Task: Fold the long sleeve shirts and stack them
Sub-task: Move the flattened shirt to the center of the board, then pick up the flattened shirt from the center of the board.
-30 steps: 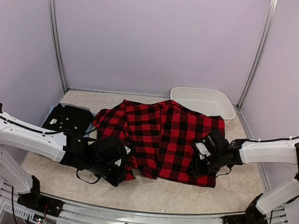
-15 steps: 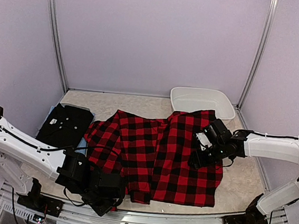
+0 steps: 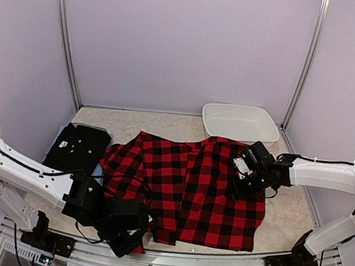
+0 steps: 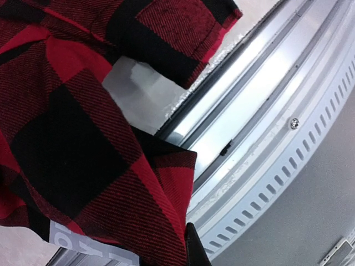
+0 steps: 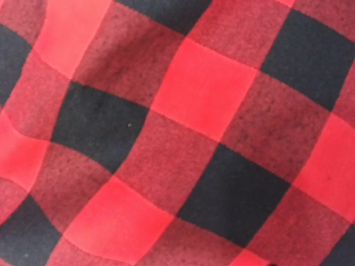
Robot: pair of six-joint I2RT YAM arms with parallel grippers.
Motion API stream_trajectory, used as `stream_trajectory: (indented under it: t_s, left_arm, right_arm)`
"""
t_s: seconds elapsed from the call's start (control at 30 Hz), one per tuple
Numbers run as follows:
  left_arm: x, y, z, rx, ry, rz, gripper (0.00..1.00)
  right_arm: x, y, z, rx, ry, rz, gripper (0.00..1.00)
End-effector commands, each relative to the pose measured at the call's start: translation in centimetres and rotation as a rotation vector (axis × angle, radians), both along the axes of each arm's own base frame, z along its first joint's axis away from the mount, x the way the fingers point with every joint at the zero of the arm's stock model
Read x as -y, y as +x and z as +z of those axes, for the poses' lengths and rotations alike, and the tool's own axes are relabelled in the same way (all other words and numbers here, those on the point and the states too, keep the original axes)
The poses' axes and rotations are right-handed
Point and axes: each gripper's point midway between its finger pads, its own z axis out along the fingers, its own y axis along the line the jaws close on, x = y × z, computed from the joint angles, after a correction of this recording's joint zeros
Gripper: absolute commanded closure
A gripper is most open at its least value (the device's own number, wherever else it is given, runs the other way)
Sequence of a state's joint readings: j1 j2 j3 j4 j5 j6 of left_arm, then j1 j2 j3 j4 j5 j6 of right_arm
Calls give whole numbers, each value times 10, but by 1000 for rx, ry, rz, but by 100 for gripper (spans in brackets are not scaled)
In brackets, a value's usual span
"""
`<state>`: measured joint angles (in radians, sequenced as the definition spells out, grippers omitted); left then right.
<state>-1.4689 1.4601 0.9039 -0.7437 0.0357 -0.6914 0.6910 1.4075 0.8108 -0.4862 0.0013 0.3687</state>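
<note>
One flannel shirt [image 3: 191, 191]; left gripper [image 3: 132, 245] clamps near corner; right gripper [image 3: 237, 189] atop, state unclear.

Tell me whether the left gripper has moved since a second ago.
Yes. The left gripper has moved toward the table's near rail, dragging the checked flannel shirt with it.

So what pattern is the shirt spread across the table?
The shirt is red-and-black checked, clearest in the right wrist view.

A white rectangular plastic basin [image 3: 238, 107] sits at the far right corner of the beige marbled tabletop [image 3: 286, 212]; a ribbed silver metal rail [image 4: 266, 124] edges its near side.
</note>
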Motion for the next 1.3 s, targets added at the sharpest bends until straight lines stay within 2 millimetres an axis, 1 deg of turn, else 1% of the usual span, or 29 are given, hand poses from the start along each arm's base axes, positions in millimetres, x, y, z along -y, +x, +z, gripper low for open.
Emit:
stream_trajectory:
  t_s: [0.0,0.07,0.13,0.23,0.3,0.37,0.43,0.53,0.57,0.6,0.63,0.67,0.73,0.8,0.87,0.97,1.0,1.1,1.13,1.23,1.27]
  left_arm:
    - [21,-21,24,-56,-119,-143,99]
    - [20,-28,30,-70,-123,-168,100]
    - [15,-32,31,-85,-111,-173,100]
    - [4,-25,28,-60,-64,-149,99]
    - [4,-17,26,-43,-60,-132,91]
    - [8,-9,24,-22,-74,-122,84]
    - [10,0,22,6,-76,-119,69]
    - [8,15,22,79,-44,-120,33]
    - [8,24,26,132,-35,-113,23]
    - [8,28,31,159,-34,-113,14]
    - [11,32,36,185,-41,-119,8]
    - [14,36,42,208,-58,-122,4]
    - [27,44,54,233,-109,-128,2]
    - [42,51,60,243,-146,-142,4]
    - [56,49,57,255,-161,-203,8]
    - [69,41,38,266,-140,-324,11]
    - [73,40,30,267,-121,-354,11]
    - [84,40,18,267,-98,-416,14]
    - [86,40,10,262,-77,-436,15]
    - [87,44,-6,260,-20,-462,19]
    - [87,47,-9,265,-7,-465,20]
  right_arm:
    - [7,4,-2,2,-32,-15,37]
    - [8,6,-2,1,-35,-18,37]
    - [10,7,-2,1,-39,-22,37]
    - [11,10,0,8,-42,-24,37]
    - [13,13,3,20,-46,-30,36]
    - [14,17,8,36,-50,-34,36]
    - [17,22,13,47,-49,-41,35]
    - [20,29,20,64,-43,-48,36]
    - [20,30,22,70,-40,-50,36]
    - [20,32,23,73,-38,-51,36]
    - [21,33,24,75,-38,-53,36]
    - [22,34,25,79,-39,-55,36]
    - [25,38,25,81,-36,-69,36]
    - [27,40,26,83,-28,-74,36]
    - [29,42,26,84,-20,-81,36]
    - [32,45,28,88,-18,-84,36]
    - [33,45,28,88,-18,-84,36]
    - [37,43,27,83,-18,-91,36]
    - [38,42,26,80,-19,-93,36]
    - [40,39,27,79,-12,-97,36]
    - [40,38,28,79,-10,-98,36]
